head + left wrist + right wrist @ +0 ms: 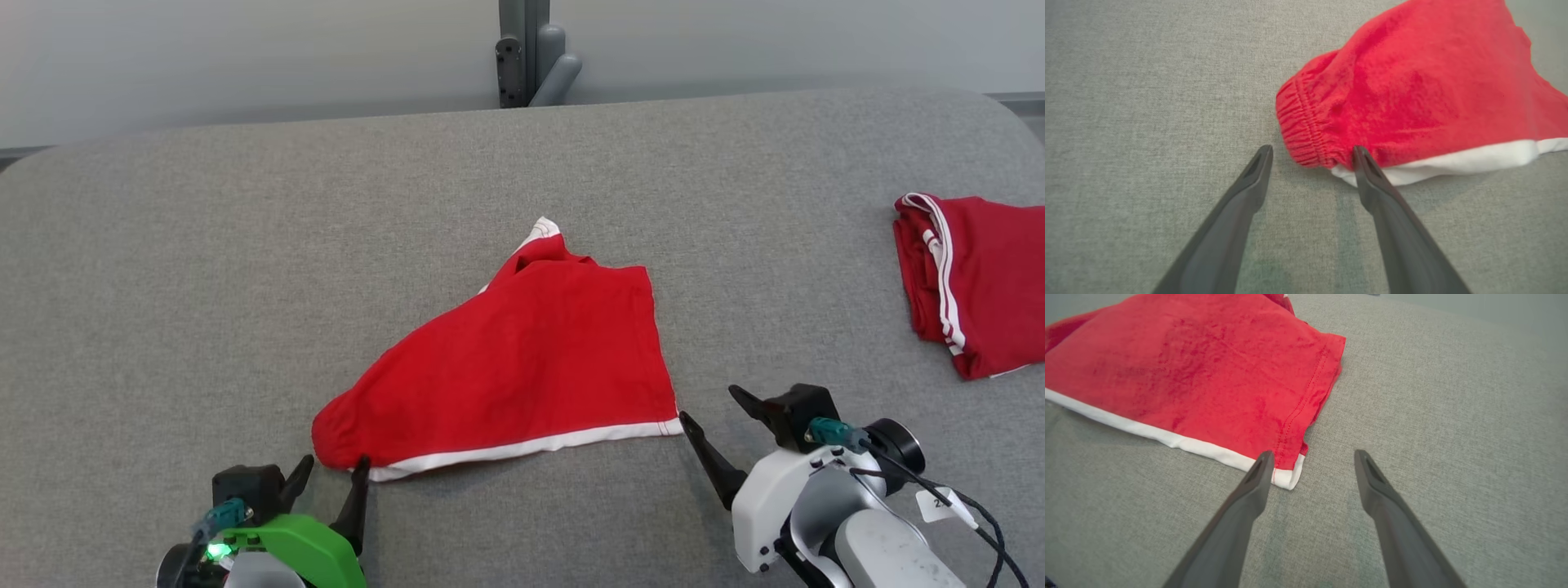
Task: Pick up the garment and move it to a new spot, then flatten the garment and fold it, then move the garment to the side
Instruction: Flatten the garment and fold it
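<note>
The garment (522,367) is a pair of red shorts with a white band along its near edge, lying loosely flat on the grey table (245,245). My left gripper (332,475) stands open at the garment's near left corner; in the left wrist view the elastic waistband (1300,134) lies just ahead of the left gripper (1312,152), with one fingertip against the cloth. My right gripper (710,404) is open at the near right corner; in the right wrist view the white-edged corner (1288,477) sits between the right gripper (1312,456) fingers. Neither holds anything.
A second red garment with white stripes (976,282) lies folded at the table's right edge. A grey post (531,53) stands behind the table's far edge. Bare grey table surface stretches to the left and far side.
</note>
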You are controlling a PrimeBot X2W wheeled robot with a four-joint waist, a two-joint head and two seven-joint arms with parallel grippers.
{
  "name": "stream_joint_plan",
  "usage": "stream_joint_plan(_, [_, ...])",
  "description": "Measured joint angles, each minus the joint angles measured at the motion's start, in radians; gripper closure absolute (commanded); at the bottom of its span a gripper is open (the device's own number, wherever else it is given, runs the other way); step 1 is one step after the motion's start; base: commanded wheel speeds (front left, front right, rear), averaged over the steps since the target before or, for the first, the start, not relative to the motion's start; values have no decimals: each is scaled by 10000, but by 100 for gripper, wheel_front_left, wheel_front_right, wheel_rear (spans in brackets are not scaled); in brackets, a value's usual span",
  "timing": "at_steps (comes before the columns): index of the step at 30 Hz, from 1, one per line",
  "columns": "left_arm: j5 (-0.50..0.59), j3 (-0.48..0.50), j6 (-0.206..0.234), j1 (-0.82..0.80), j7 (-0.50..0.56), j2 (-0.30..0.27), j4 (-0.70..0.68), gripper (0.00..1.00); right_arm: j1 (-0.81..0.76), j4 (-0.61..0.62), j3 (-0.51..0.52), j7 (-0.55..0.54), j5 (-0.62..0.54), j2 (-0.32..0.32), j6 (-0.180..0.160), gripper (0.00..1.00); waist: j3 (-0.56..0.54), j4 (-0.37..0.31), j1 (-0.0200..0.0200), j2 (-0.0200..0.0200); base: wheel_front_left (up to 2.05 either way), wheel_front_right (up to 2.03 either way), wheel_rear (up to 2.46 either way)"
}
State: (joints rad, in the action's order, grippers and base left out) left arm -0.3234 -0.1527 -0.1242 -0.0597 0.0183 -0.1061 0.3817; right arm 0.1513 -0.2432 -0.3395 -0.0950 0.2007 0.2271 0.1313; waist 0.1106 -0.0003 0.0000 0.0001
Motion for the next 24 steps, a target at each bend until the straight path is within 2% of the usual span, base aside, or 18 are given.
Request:
stream_joint_plan(7, [-190,-58,-2,-304,468,-31,163,0,517,-303,-635,-451,282,136,0,0,554,29,0,0,0,0,0])
stream_joint_plan(15, [-454,-100,8,-91,757,-23,-403,0,753,-683,-1060,-437,430,188,0,2,811,142,0,0,0,0,0])
stream_joint_plan(24, [-612,-311,25,43,976,-23,-765,0,1005,-1070,-1212,-291,462,105,0,16,921,341,0,0,0,0,0])
